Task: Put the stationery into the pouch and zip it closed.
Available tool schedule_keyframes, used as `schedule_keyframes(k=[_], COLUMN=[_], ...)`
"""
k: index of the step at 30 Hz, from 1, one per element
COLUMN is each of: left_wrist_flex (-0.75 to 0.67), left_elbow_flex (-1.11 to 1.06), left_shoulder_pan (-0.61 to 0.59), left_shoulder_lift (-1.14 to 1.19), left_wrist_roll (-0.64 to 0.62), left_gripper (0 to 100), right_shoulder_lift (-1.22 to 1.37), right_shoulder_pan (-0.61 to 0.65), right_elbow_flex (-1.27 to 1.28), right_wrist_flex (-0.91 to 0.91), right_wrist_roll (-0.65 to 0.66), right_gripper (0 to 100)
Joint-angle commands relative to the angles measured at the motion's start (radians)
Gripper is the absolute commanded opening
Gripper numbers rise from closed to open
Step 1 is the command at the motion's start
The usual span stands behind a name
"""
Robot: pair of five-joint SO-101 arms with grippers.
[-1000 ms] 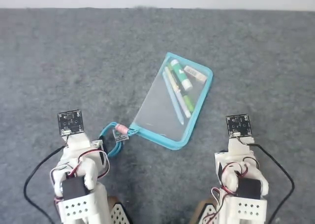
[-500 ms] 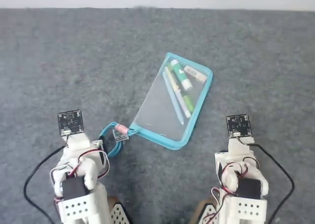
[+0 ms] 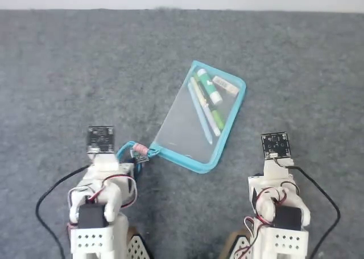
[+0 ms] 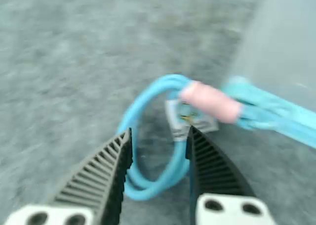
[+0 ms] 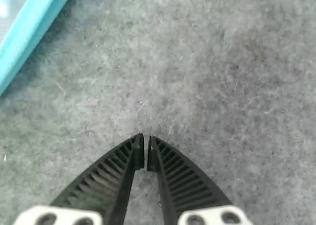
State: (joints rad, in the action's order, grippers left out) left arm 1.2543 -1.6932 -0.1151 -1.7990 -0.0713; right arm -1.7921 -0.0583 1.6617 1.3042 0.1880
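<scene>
- Pouch (image 3: 182, 128), clear with a teal border, lies flat on the grey table (image 3: 68, 71). It sits angled, mid-table, in front of both arms and between them.
- Stationery is inside the pouch, bunched at its far end: a green-and-white glue stick (image 3: 209, 87), a small white block (image 3: 226, 86) and a few slim pens (image 3: 200, 111).
- Can't tell whether the zip is fully shut.
- Near corner of the pouch carries a pink sleeve (image 3: 140, 150) and a teal cord loop (image 3: 128, 156), which trails toward the left arm (image 3: 102, 190).
- Left hand (image 4: 159, 131) is open, fingers spread, tips down close to the table.
- In the left wrist view, the teal cord loop (image 4: 148, 136) lies between the two fingers, with one side of it against a finger. It is not pinched.
- The pink sleeve (image 4: 210, 102) and a small tag (image 4: 185, 118) sit just beyond the fingertips.
- The left arm is folded low and leans toward the pouch's near corner. Its wrist sits just beside the loop in the high view.
- Right hand (image 5: 145, 138) is closed and holds nothing, fingertips almost touching, pointing at bare grey table.
- A strip of the pouch's teal edge (image 5: 29, 32) is near the right hand, not touching it.
- Right arm (image 3: 277, 208) is tucked back at the table's near edge, apart from the pouch.
</scene>
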Motion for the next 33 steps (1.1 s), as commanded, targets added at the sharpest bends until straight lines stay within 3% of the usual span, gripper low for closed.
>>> schedule_keyframes(k=[1,15,20,23,33], left_wrist_flex=[0.008,0.008,0.008,0.008,0.008], left_elbow_flex=[0.008,0.008,0.008,0.008,0.008], left_shoulder_pan=[0.069,0.094,0.235,0.256,0.258], left_shoulder_lift=[-0.018,-0.020,-0.020,-0.020,-0.020], left_wrist_roll=[-0.009,-0.009,-0.009,-0.009,-0.009], left_gripper=[17,17,17,17,17], right_shoulder_lift=[-0.021,-0.022,-0.024,-0.024,-0.024], right_shoulder_pan=[-0.012,-0.001,0.153,0.214,0.117], right_elbow_flex=[0.023,0.023,0.023,0.023,0.023], right_wrist_flex=[0.005,0.005,0.005,0.005,0.005], right_wrist_roll=[-0.003,-0.005,-0.005,-0.005,-0.005], right_gripper=[0.8,0.8,0.8,0.8,0.8])
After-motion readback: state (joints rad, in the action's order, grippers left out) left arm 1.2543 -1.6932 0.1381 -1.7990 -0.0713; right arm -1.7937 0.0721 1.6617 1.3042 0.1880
